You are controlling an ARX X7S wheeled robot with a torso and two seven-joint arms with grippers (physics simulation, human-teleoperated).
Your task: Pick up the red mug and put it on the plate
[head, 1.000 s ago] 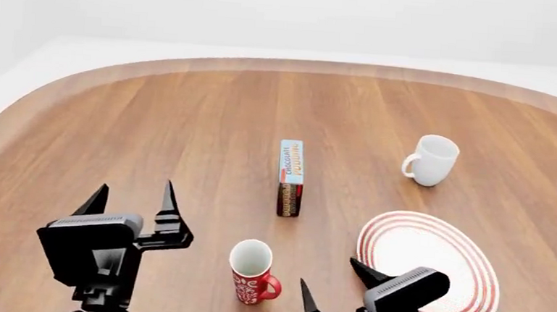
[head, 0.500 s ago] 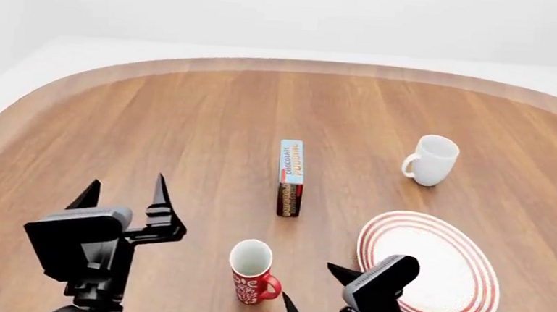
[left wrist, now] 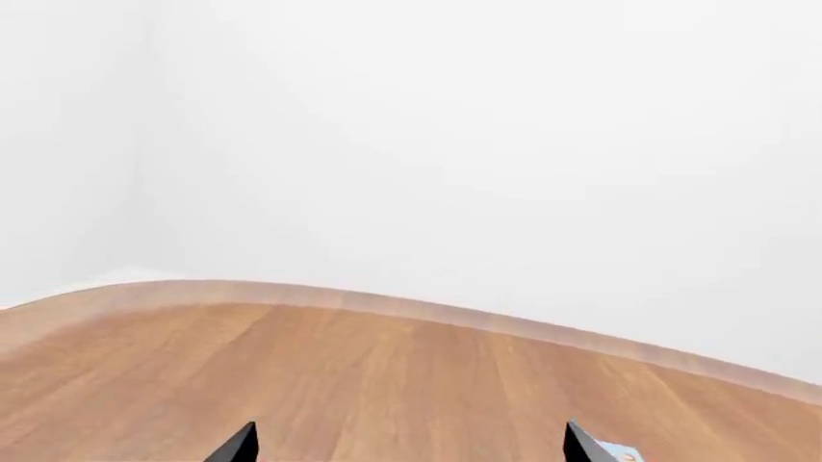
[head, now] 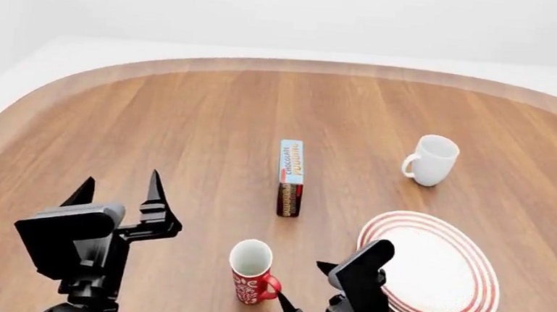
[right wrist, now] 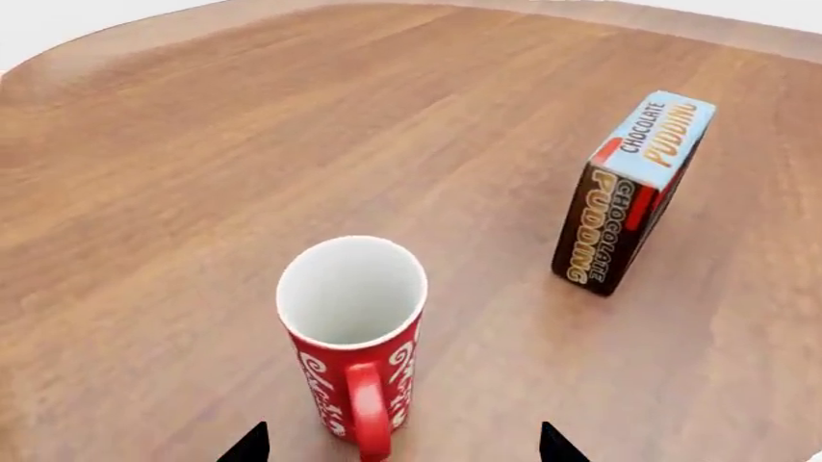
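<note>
- Small red patterned mug (head: 253, 271) stands upright on the brown wooden counter (head: 202, 137), left of the round red-ringed white plate (head: 434, 271)
- Right gripper (head: 305, 293), jaws apart, just right of the mug
- Left gripper (head: 119, 187) jaws apart, empty

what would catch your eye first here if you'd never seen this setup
The red mug stands upright near the table's front edge, with the right pincer open beside its handle. To its right lies the red-ringed plate, empty; behind it stands a chocolate pudding box.
</note>
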